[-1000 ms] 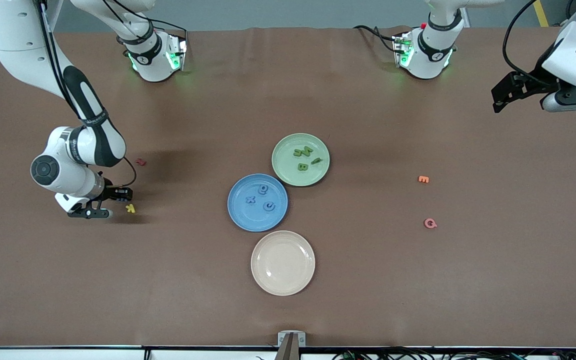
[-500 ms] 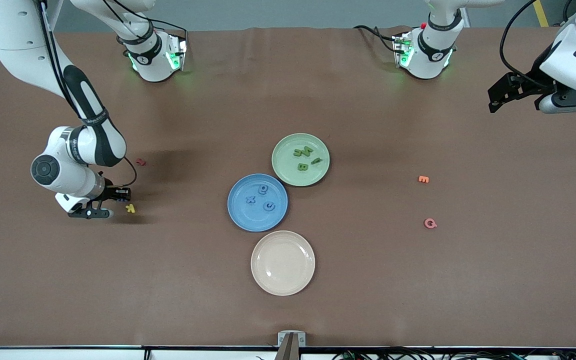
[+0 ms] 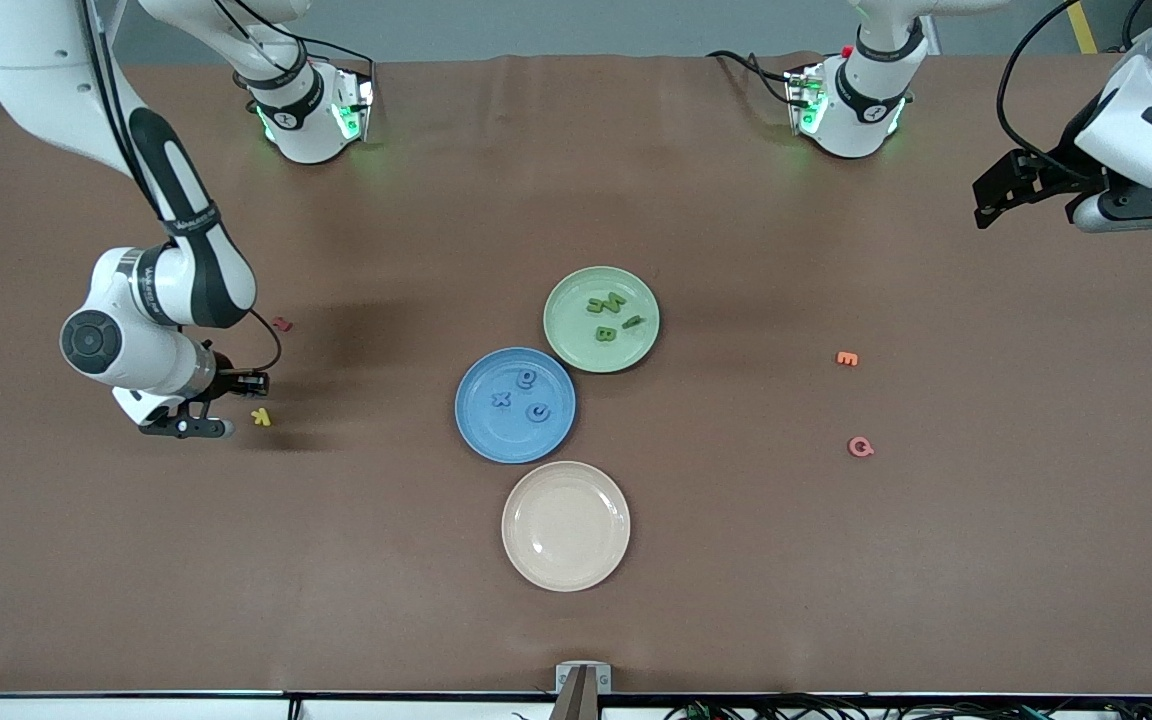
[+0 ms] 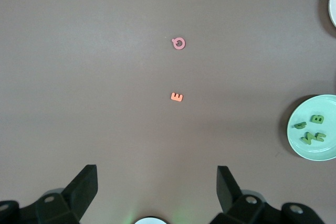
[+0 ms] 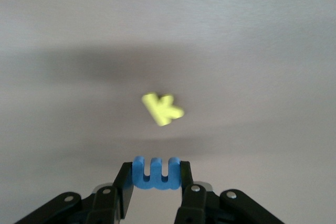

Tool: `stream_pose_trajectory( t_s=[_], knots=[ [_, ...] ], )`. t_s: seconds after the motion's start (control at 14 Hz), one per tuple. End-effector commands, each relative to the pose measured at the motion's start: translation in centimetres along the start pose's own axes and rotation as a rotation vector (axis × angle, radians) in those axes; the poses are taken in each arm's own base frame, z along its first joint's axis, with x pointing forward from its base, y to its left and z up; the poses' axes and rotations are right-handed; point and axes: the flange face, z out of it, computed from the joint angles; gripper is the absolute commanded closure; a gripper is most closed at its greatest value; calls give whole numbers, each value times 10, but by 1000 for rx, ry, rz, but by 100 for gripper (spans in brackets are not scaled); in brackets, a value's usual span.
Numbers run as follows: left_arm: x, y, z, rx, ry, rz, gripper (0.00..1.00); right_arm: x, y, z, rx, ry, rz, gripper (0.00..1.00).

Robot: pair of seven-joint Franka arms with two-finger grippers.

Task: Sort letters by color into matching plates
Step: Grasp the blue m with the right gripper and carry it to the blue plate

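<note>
Between the right gripper's (image 5: 156, 182) fingers sits a blue foam letter (image 5: 156, 174), shaped like a W or an E on its side, pinched at both edges. A second ago those jaws were wider; they have since closed on the piece and the hand has lifted a little from the brown table (image 3: 336, 560), so the pick looks made and the carry is next. It hangs just beside the yellow K (image 3: 260, 417), well off from the blue plate (image 3: 481, 440) toward the right arm's end of the table.

That blue plate already holds three blue letters (image 3: 526, 378), so this one would be its fourth. Touching it, farther from the front camera, the pale green plate (image 3: 566, 345) holds four green letters (image 3: 605, 334) and looks finished. Nearer the camera than the blue plate, the beige plate (image 3: 526, 560) lies bare.

A red letter (image 3: 282, 324), an orange E (image 3: 847, 358) and a pink Q (image 3: 861, 447) lie loose on the table.

Wide open and holding nothing, the left gripper (image 3: 996, 195) waits high over its own end.
</note>
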Motion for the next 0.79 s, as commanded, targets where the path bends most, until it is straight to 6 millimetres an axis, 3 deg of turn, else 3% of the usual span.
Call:
stream_pose_trajectory(
  t_s=[0.0, 0.07, 0.29, 0.5, 0.71],
  knots=[
    [3, 1, -2, -17, 9, 15, 0, -6, -55, -20, -20, 0, 79, 84],
    [4, 1, -1, -17, 8, 15, 0, -7, -78, -25, -26, 6, 117, 84],
    [4, -1, -1, -17, 9, 12, 0, -19, -180, -46, -34, 46, 242, 84],
    [5, -4, -1, -17, 9, 6, 0, -22, -278, -31, -31, 84, 356, 85],
    [6, -5, -2, -18, 23, 4, 0, -19, -352, -15, 11, 108, 447, 85]
  ],
)
